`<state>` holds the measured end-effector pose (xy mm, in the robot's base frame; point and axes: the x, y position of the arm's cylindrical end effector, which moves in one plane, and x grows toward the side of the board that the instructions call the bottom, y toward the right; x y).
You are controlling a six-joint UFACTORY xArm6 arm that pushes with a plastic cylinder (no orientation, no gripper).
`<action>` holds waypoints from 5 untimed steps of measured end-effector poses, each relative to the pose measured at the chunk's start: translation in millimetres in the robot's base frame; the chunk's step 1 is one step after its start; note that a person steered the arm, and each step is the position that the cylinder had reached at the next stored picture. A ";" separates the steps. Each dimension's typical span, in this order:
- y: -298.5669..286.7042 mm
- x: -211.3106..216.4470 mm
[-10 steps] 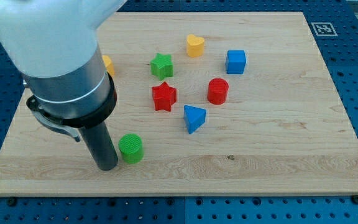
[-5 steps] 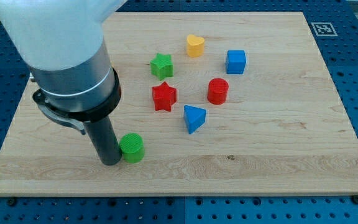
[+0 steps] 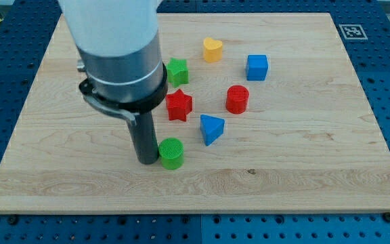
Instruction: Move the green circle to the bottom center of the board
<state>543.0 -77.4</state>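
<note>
The green circle [image 3: 172, 153] is a short green cylinder standing on the wooden board [image 3: 303, 156], left of the board's middle and toward the view's bottom. My tip [image 3: 146, 161] rests on the board right against the circle's left side. The rod rises from there into the grey and white arm body, which hides part of the board's upper left.
A red star [image 3: 179, 105], a blue triangle [image 3: 211, 128] and a red cylinder [image 3: 237, 99] lie above and right of the circle. A green star [image 3: 178, 70], a yellow heart [image 3: 212, 49] and a blue cube [image 3: 256, 67] lie nearer the view's top.
My tip has slid to the view's right and slightly up, pushing the green circle rightward with it. The arm now hides the orange block at the left.
</note>
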 end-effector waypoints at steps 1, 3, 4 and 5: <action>0.0 -0.2; 29.2 10.8; 58.1 35.7; 91.8 42.6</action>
